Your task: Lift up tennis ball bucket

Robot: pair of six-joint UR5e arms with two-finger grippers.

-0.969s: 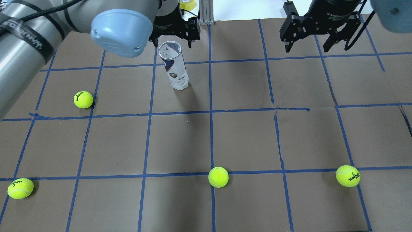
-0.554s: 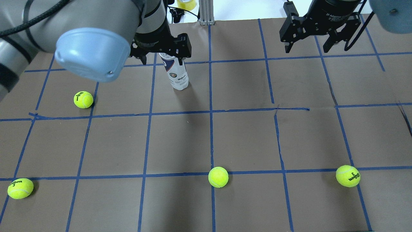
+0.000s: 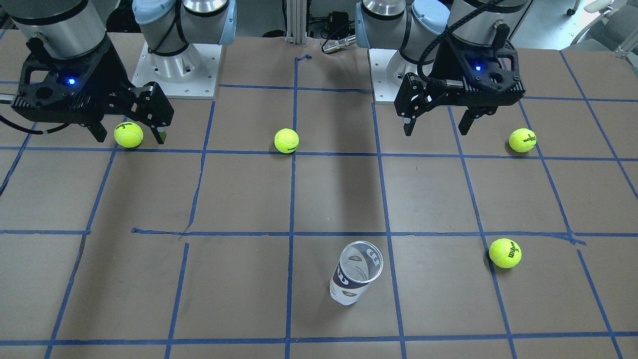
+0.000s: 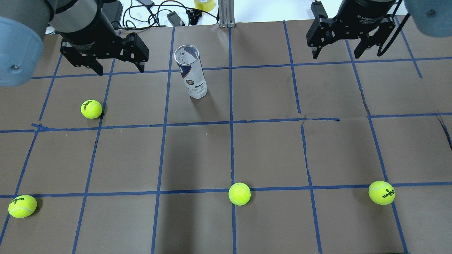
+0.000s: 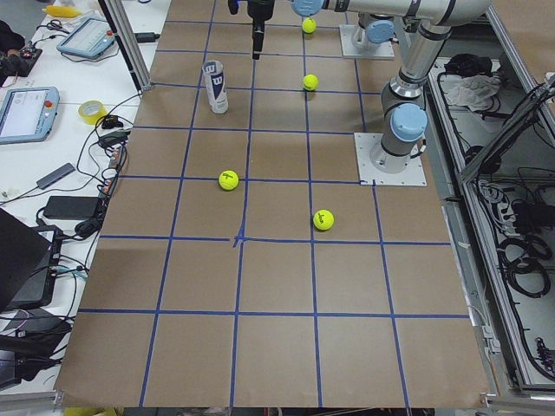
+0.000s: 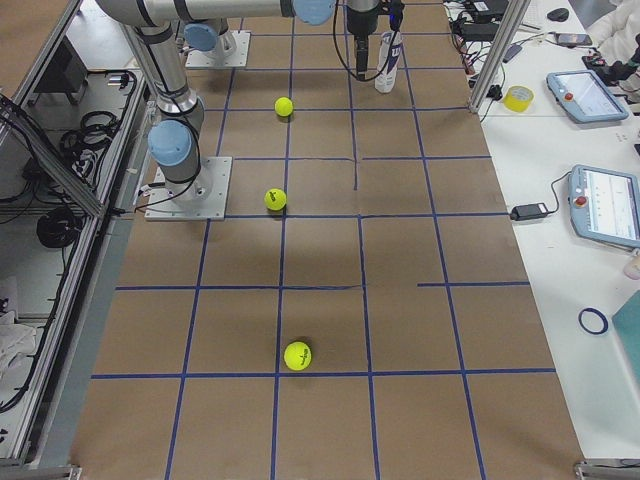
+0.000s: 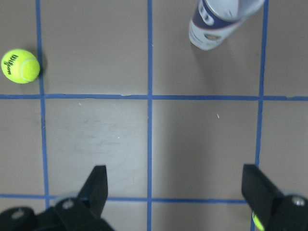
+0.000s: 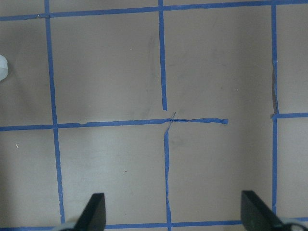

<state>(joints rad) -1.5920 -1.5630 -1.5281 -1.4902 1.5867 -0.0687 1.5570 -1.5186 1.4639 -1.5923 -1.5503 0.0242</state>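
Note:
The tennis ball bucket [image 4: 190,72] is a clear tube with a white and navy label. It stands upright and open-topped on the brown table, also in the front view [image 3: 355,273] and at the top of the left wrist view [image 7: 219,24]. My left gripper [image 4: 120,68] is open and empty, held above the table to the left of the bucket and apart from it; it also shows in the front view [image 3: 437,130] and its wrist view [image 7: 177,192]. My right gripper [image 4: 335,54] is open and empty, high over the right half [image 8: 174,214].
Several yellow-green tennis balls lie on the table: one left of the bucket [image 4: 91,109], one at the near left [image 4: 22,206], one near the middle [image 4: 239,193], one at the near right [image 4: 381,192]. An aluminium post [image 4: 226,14] and cables stand at the far edge.
My left gripper has moved from behind and over the bucket's top to the left, away from it. The bucket stands where it was. The right gripper has not moved.

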